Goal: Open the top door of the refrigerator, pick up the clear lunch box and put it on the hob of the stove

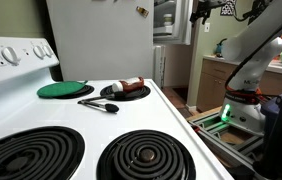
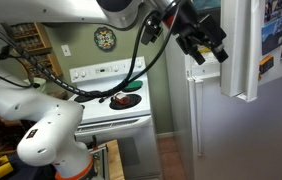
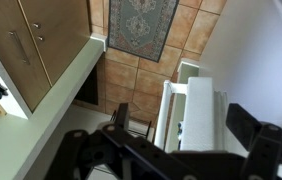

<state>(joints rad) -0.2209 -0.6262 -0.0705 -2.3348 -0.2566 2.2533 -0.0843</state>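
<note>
The refrigerator (image 1: 101,40) stands behind the stove (image 2: 106,105), its broad white side facing the hob (image 1: 91,120). Its top door (image 2: 239,50) is swung open, and the upper compartment (image 1: 164,20) shows dimly. My gripper (image 2: 209,45) is up at the top door's free edge and also shows in an exterior view (image 1: 203,10). In the wrist view I look down the door (image 3: 199,115); it lies between my spread fingers (image 3: 186,140), with gaps on both sides. The gripper is open and holds nothing. The clear lunch box is not visible.
On the hob's far side lie a green round plate (image 1: 64,89), a red sauce bottle on a black burner and a black utensil (image 1: 99,104). Wooden cabinets with a counter (image 3: 41,50) and a tiled floor with a rug (image 3: 146,25) are below. The robot base (image 1: 243,105) stands beside the stove.
</note>
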